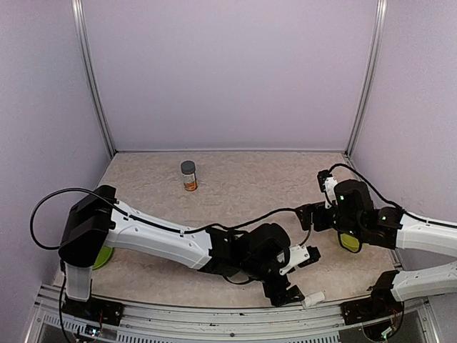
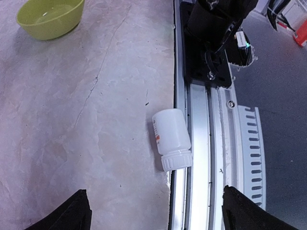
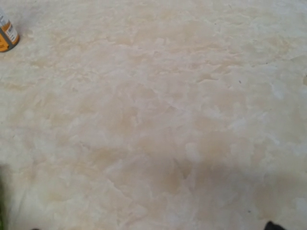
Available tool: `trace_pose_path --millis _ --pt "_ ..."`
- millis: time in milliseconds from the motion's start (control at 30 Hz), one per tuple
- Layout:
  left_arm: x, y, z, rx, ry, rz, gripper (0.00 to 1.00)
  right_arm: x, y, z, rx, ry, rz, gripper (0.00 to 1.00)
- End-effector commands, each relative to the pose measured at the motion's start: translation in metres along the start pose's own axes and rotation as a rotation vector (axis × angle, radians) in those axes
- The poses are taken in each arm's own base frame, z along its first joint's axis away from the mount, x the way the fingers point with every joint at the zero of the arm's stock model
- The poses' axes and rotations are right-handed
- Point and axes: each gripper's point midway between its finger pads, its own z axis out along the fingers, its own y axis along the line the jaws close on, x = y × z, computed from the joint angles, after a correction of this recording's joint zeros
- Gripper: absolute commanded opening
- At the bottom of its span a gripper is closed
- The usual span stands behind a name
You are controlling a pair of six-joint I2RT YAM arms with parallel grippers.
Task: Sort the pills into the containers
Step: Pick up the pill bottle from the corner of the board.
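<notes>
1. Two bottles are in view and no pill is sorted as far as the pics show, so the task looks barely begun.
2. White bottle (image 2: 171, 139) lies on its side at the near edge of the table (image 2: 72, 120), touching the metal rail (image 2: 199, 143). Its ribbed cap is on, w/ the cap end nearest the left arm's fingers.
3. Orange bottle (image 1: 188, 176) w/ a grey cap stands upright toward the back of the table, well apart from both arms. Cap is on.
4. Left gripper (image 2: 153, 203): fingers (image 2: 72, 213) are spread wide w/ nothing between them. It hovers just short of the white bottle and is roughly lined up w/ it, not touching.
5. Right gripper (image 1: 320, 200): only a dark tip shows at the bottom edge of its own view, but the top view shows it. It's released, not clenched. It sits over bare table on the right side.
6. Containers, i.e. the pill box: not visible in any view. Poss. hidden under an arm, but I can't say.
7. No loose pills are visible either. My read is that they're inside the bottles.
8. Lime-green bowl (image 2: 50, 17) sits by the right arm and looks empty in the left wrist view.
9. Left to do, by my judgement, is approx. everything:
   - grasp the white bottle and get it off the rail
   - uncap it and get pills out
   - locate the box and drop pills into its compartments
   - prob. repeat for the orange bottle
</notes>
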Motion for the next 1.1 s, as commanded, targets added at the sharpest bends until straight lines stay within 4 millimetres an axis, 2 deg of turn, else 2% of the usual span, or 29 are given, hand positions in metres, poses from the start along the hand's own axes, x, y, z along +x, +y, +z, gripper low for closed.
trace_pose_path --millis 0,233,367,467,700,900,1067 --pt "0.005 -0.004 0.016 -0.026 0.032 0.11 0.91 0.001 -0.001 0.0 -0.015 -0.016 0.015 1.0" --pt "0.004 -0.007 0.033 -0.029 0.027 0.139 0.84 -0.003 0.0 -0.001 -0.026 -0.025 0.006 1.0" --pt "0.008 -0.021 0.046 -0.055 0.045 0.202 0.84 -0.01 0.002 -0.002 -0.029 -0.032 -0.014 1.0" --pt "0.012 -0.02 0.053 -0.095 0.057 0.215 0.83 -0.013 0.003 -0.003 -0.036 -0.041 -0.015 1.0" --pt "0.025 -0.008 0.066 -0.15 0.061 0.178 0.66 -0.009 0.004 -0.004 -0.051 -0.043 -0.009 1.0" --pt "0.032 -0.006 0.071 -0.155 0.037 0.142 0.52 -0.009 0.004 -0.006 -0.062 -0.055 -0.004 1.0" --pt "0.034 -0.006 0.072 -0.155 0.033 0.139 0.47 -0.008 0.004 -0.007 -0.062 -0.055 -0.004 1.0"
